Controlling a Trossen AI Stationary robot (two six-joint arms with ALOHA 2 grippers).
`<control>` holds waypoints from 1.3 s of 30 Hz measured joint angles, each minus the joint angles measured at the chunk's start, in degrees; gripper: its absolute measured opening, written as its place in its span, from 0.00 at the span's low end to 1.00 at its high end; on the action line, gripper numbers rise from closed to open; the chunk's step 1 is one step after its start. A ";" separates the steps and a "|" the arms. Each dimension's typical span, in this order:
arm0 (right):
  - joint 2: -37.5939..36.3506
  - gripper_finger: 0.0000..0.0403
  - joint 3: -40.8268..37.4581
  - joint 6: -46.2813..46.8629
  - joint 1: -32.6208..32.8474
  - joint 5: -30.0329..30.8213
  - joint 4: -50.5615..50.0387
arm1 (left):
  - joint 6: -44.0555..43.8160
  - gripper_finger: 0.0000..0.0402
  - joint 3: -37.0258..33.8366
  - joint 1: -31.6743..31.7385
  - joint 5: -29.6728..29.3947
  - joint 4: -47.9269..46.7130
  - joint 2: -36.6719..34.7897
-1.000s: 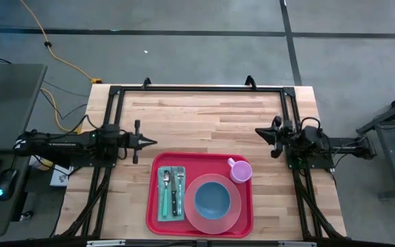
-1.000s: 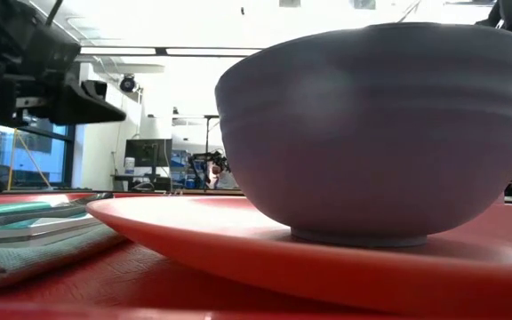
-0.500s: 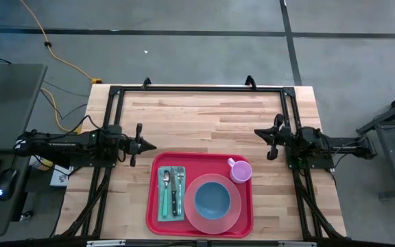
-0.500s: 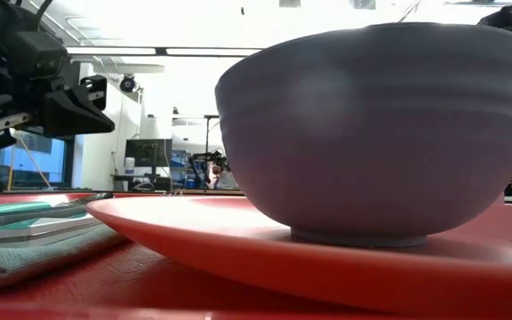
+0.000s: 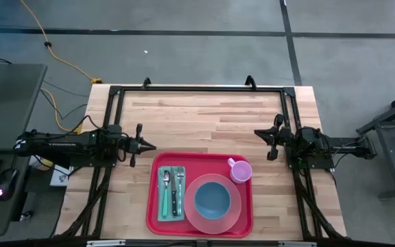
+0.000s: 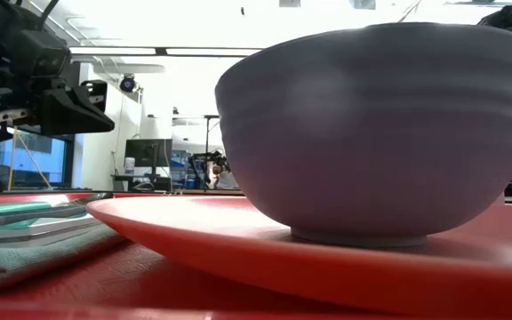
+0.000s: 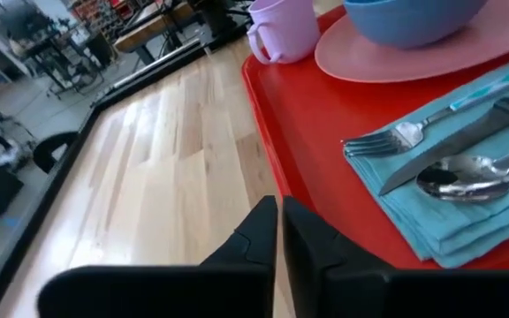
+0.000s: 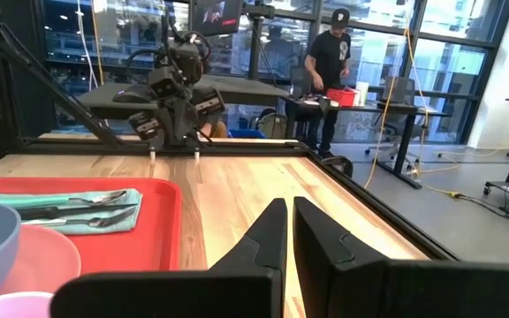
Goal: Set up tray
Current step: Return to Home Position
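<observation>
Though the tray looked fully laid, only parking the arms seemed left.
It sat at the near edge of the table with cutlery on a napkin, bowl on plate, and mug; left gripper and right gripper hung near its far corners, fingers pressed together, empty.

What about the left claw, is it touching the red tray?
Apart. The high view shows a strip of bare table between the left claw and the tray.
</observation>
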 joint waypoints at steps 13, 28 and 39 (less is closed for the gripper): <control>0.00 0.00 -0.02 0.00 0.00 -0.02 -0.02 | -0.54 0.19 0.00 0.00 -3.74 -0.33 0.00; 0.00 0.00 -0.02 0.00 0.00 -0.02 -0.04 | -0.54 0.17 -0.02 0.00 -3.98 -0.22 0.00; 0.00 0.00 -0.04 0.02 0.00 -0.02 -0.04 | -0.54 0.17 -0.04 0.00 -3.97 -0.16 0.00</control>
